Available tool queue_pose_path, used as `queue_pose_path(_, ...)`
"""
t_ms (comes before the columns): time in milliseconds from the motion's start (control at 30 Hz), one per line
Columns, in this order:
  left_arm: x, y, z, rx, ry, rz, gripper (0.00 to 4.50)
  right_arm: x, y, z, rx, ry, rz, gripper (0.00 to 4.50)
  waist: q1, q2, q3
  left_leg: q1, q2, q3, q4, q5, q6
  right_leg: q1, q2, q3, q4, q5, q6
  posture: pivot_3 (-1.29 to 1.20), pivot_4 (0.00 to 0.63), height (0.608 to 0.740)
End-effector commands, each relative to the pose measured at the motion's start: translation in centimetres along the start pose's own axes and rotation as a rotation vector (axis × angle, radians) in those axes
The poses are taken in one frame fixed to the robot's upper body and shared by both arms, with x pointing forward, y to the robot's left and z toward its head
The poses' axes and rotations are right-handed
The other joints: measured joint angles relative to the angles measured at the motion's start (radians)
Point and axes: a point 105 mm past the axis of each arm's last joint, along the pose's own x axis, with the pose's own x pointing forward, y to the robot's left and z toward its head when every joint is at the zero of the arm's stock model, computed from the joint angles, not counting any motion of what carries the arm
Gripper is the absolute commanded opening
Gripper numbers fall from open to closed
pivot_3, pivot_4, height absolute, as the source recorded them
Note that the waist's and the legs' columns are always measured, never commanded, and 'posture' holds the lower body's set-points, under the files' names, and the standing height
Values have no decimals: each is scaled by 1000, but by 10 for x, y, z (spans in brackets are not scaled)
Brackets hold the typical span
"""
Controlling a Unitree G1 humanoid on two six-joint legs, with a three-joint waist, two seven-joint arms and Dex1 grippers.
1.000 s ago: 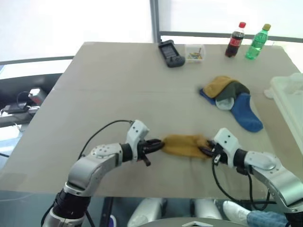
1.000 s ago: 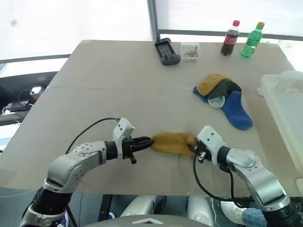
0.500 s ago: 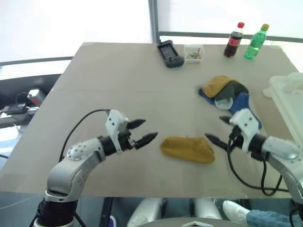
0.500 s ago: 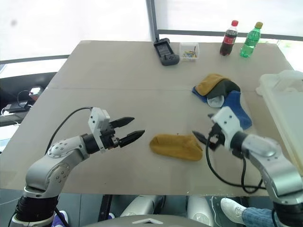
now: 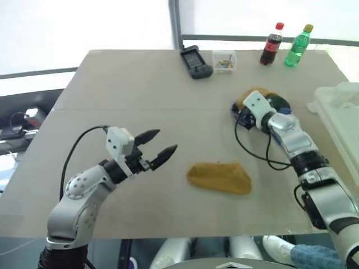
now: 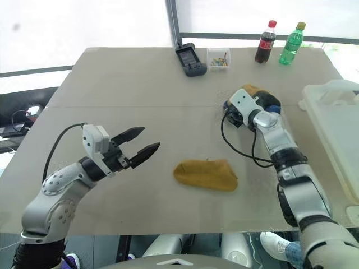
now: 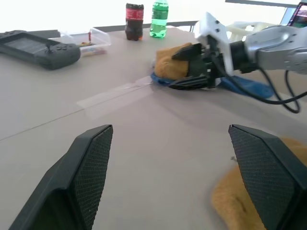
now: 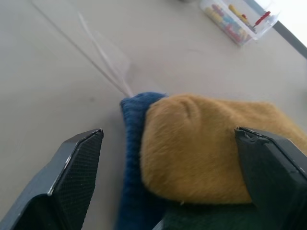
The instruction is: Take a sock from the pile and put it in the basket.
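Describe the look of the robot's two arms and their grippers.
Both arms are silver-grey metal with rounded joint housings and black bands. A white boxy block sits at each wrist, and a loose black cable loops along each forearm. The left gripper and right gripper have two tapered black fingers with mesh-textured pads.

Table (image 5: 140, 95) carries everything. Far edge, left to right: handheld device (image 5: 195, 62), small clear box (image 5: 224, 60), two bottles (image 5: 271, 44) side by side. Pile (image 5: 275, 105) sits right of centre, nearer than the bottles. Basket (image 5: 341, 106) at the table's right edge, just right of the pile. Single sock (image 5: 220, 177) lies flat near the front edge, apart from the pile. Left gripper (image 5: 159, 147) hangs above the table left of that sock; right gripper (image 7: 184, 69) is at the pile's near-left side.
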Motion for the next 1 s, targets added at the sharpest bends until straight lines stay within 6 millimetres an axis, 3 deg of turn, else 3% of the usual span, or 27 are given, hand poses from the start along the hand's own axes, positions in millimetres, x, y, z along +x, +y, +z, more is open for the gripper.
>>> queue_pose_path(33, -8, -7, 20, 23, -28, -36, 4131, 4, -9, 11, -38, -45, -23, 4500, -5, 0, 0, 0, 0, 0, 0, 0, 0, 0, 0, 0, 1, 0, 0, 0, 150, 740)
queue_pose_path(100, -12, -9, 24, 9, -29, -50, 4327, 4, -10, 12, -35, -55, -20, 4500, -9, 0, 0, 1, 0, -1, 1, 0, 0, 0, 1, 0, 1, 0, 0, 0, 150, 740)
queue_pose_path(300, -21, -9, 27, -20, -28, -49, 4327, 4, -11, 13, -18, -69, -7, 4500, -15, 1, 0, 2, 0, 0, 0, 0, 0, 0, 2, 1, 1, 1, -1, 0, 150, 740)
queue_pose_path(400, -21, -8, 27, -17, -29, -50, 4500, 5, -11, 13, -11, -69, -6, 3751, -15, 1, 0, 2, 1, 0, 0, 0, 0, 0, 2, 1, 1, 1, -1, 0, 150, 740)
queue_pose_path(667, -25, -6, 20, -13, -8, -27, 4500, 7, -9, 18, 29, -89, 10, 72, -16, 2, 1, 2, 1, 0, 0, 0, 0, 0, 2, 1, 1, 1, -2, 0, 150, 740)
queue_pose_path(1000, -25, -6, 17, -12, 1, -19, 4500, 3, -7, 27, 70, -138, 40, 29, -16, 3, 1, 2, 1, 0, 0, 0, 0, 0, 2, 1, 1, 1, -2, 0, 150, 740)
